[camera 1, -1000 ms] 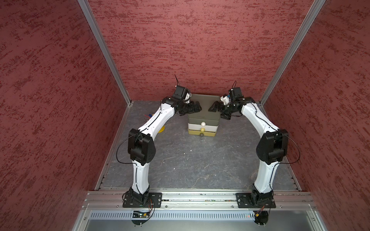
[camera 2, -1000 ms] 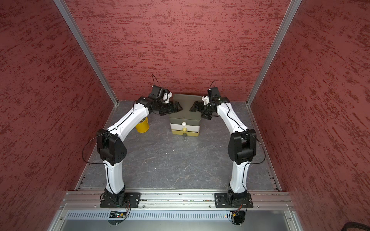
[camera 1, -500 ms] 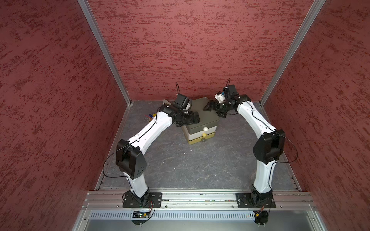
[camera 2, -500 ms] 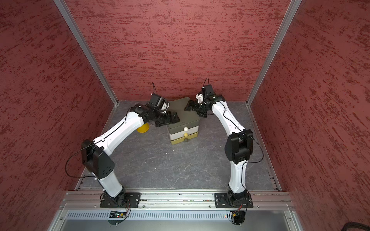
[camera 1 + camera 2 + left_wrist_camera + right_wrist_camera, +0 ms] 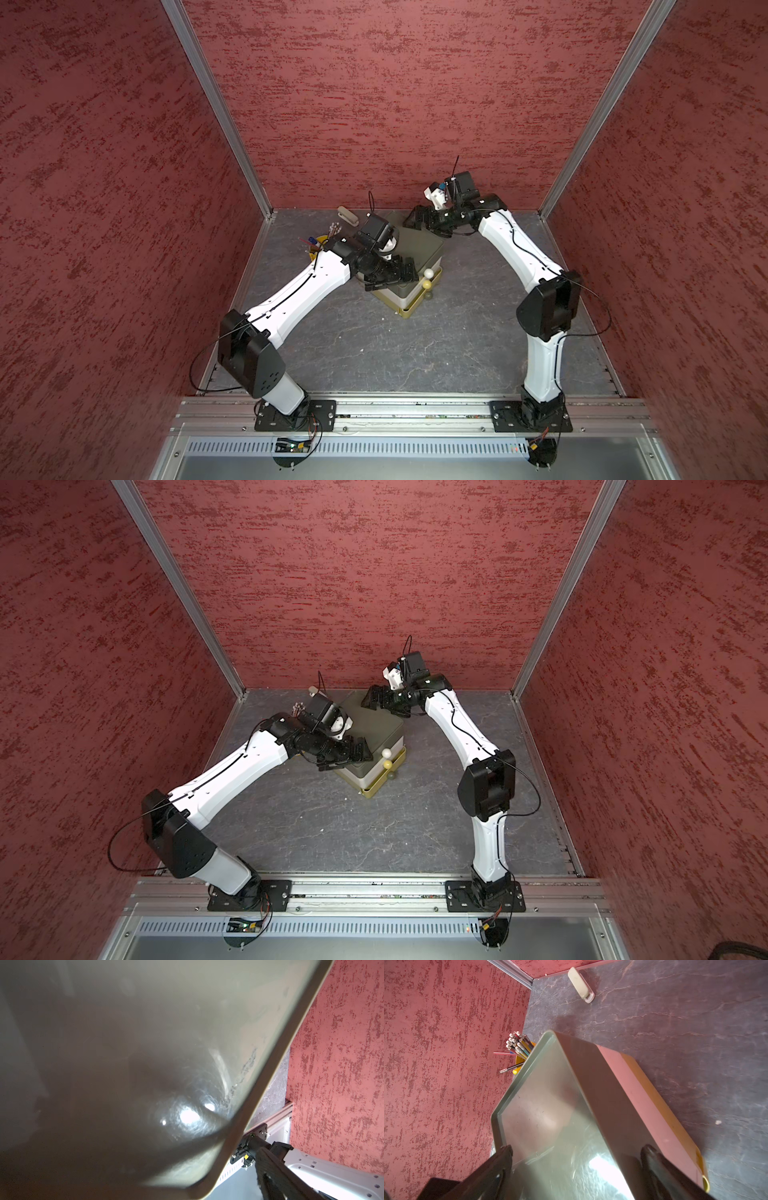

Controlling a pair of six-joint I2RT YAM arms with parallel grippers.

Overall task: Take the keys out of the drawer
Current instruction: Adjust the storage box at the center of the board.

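— Keys: any in sight?
— None in any view. What shows is the small plastic chest of three drawers (image 5: 419, 249), with an olive top over a cream layer and a yellow one. Both hands are at it, and I cannot tell whether any drawer stands open.
— The left gripper (image 5: 394, 274)?
— Its jaws are spread wide and it holds nothing. It lies low over the near edge of the chest's top. Whether it touches, I cannot tell. Its wrist view is filled by that olive top, close and blurred.
— And the knobs?
— Just past its fingertips and slightly lower, on the chest's front: a white ball knob (image 5: 429, 273), a yellow ball knob (image 5: 427, 284) under it and an olive ball knob (image 5: 429, 295) lowest.
— The right gripper (image 5: 577, 1152)?
— It is wide as well, and empty. Its two black fingers (image 5: 505, 1154) stand either side of the chest's far corner, with the top's raised rim between them. In both top views it hangs over that corner (image 5: 372, 698).
— Anything else near the hands?
— Behind the left gripper's wrist, a yellow cup of pencils (image 5: 518, 1047) stands close to the chest. Farther beyond, a beige oblong stapler (image 5: 581, 985) lies on the grey stone-patterned tabletop (image 5: 415, 353).
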